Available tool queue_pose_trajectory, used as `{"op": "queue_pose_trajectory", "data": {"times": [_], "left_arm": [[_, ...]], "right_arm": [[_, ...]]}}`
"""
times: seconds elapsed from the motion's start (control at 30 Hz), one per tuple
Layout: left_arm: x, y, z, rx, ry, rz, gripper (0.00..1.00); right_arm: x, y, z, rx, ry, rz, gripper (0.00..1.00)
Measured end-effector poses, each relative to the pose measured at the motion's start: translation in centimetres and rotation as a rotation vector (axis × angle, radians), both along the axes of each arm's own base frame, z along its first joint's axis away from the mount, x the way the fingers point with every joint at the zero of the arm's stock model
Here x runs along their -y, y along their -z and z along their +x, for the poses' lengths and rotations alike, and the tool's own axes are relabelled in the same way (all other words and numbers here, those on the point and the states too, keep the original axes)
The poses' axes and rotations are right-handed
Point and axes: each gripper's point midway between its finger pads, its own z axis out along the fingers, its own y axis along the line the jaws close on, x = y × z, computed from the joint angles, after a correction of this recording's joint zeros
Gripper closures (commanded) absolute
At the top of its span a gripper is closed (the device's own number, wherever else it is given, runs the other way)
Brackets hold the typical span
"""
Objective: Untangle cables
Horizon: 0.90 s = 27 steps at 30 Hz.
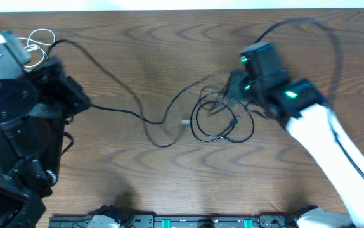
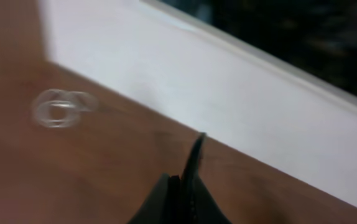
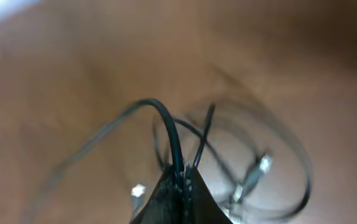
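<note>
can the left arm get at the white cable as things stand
Probably yes: the white cable lies loose near the left gripper with nothing between them, though its jaws look closed.

The table [image 1: 137,38] under me is brown wood with plain grain and a dull satin finish. The black cables [image 3: 173,137] have smooth, faintly glossy plastic sheaths and silvery metal plug ends [image 3: 264,163]. At ten o'clock, the white cable [image 1: 37,43] looks like smooth plastic. My right gripper [image 3: 180,180] is matt black.
</note>
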Motion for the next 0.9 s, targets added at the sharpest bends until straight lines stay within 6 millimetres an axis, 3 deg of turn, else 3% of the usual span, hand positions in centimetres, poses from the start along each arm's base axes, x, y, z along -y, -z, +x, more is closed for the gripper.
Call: {"op": "queue_pose_trajectory", "data": {"times": [0.13, 0.2, 0.3, 0.6, 0.8, 0.9], "left_arm": [[-2.5, 0.2, -0.8, -0.013, -0.135, 0.067, 0.92], [-3.1, 0.2, -1.0, -0.017, -0.164, 0.081, 0.92], [-3.7, 0.3, -1.3, -0.024, -0.200, 0.099, 0.92], [-4.3, 1.0, -1.8, -0.057, -0.231, 0.115, 0.92], [-3.6, 2.8, -1.3, -0.139, -0.207, 0.119, 0.55], [-2.3, 3.9, -0.2, -0.182, -0.154, 0.104, 0.43]], "right_arm": [[4.0, -6.4, 0.1, 0.211, 0.150, -0.065, 0.95], [5.7, -7.3, 0.0, 0.252, 0.218, -0.116, 0.91], [7.2, -6.9, 0.0, 0.246, 0.266, -0.187, 0.96], [5.5, -5.8, 0.0, 0.203, 0.198, -0.142, 0.99], [3.4, -6.8, 0.6, 0.233, 0.132, -0.043, 0.99], [2.0, -7.2, 0.6, 0.239, 0.081, 0.017, 0.98]]}}
